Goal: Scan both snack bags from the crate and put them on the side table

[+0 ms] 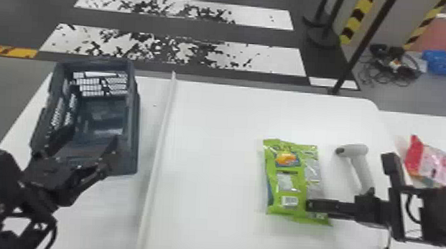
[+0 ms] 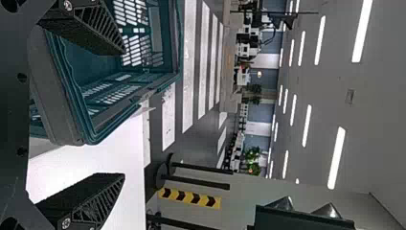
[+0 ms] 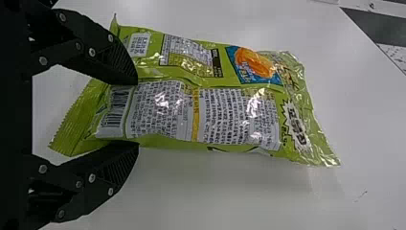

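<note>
While left gripper point(image 1: 111, 152) is wide near the blue-grey plastic crate point(image 1: 135, 118), right gripper point(image 1: 313, 205) meets glossy green rectangular bag point(image 1: 286, 179); its grip I cannot tell.

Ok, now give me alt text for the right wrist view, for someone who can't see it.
A green snack bag lies on a white table, its densely printed side facing the camera. The right gripper has its fingers apart at one end of the bag, close to a barcode.
</note>
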